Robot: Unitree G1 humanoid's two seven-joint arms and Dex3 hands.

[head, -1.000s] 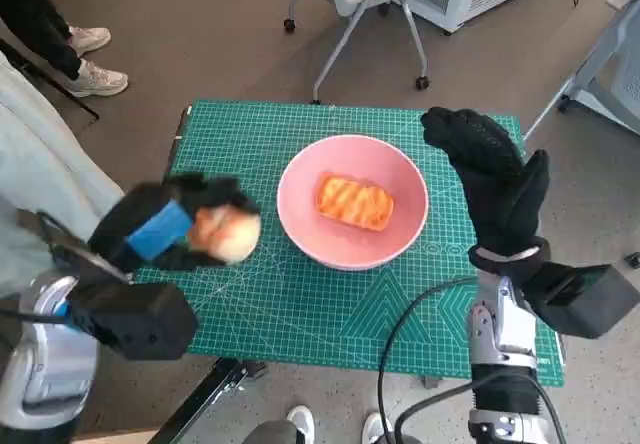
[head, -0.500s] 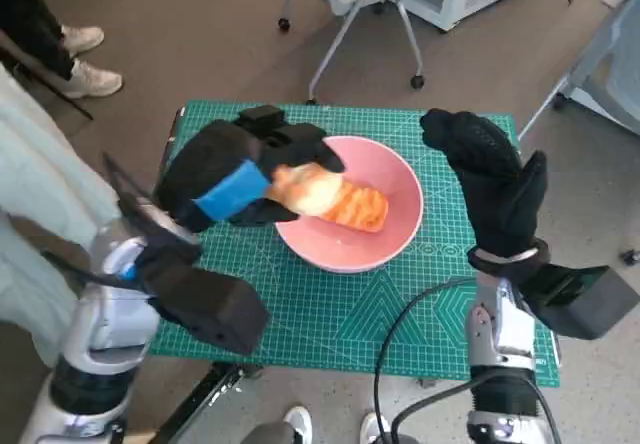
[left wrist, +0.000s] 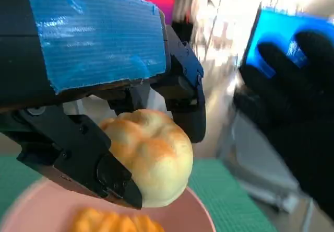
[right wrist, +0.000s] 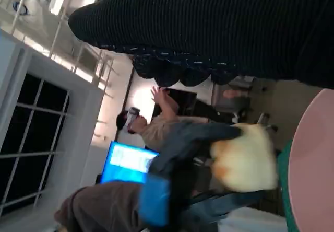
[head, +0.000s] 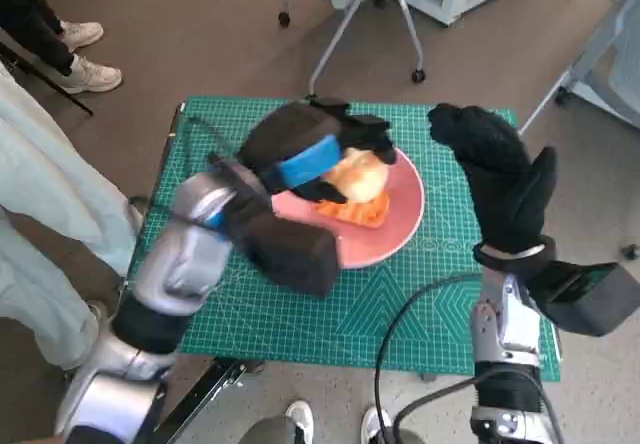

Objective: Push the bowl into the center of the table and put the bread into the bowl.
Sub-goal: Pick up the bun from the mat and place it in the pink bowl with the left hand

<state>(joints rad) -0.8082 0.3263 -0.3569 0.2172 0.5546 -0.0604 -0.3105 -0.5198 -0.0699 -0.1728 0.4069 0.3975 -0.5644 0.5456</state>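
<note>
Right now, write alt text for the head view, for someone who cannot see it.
The left robot hand holds a round bread roll over a pink bowl that already contains a toasted orange bread slice. The bowl sits on a green cutting mat; the gloved right robot hand is raised beside it.

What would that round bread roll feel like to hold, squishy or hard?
Probably soft and light: the bread roll looks puffy, and the left hand carries it over the pink bowl without visibly denting it. Its rounded shape suggests it might roll a bit when dropped.

One pink bowl [head: 400,226], two breads: round bun [head: 358,175], orange slice [head: 362,210].
</note>
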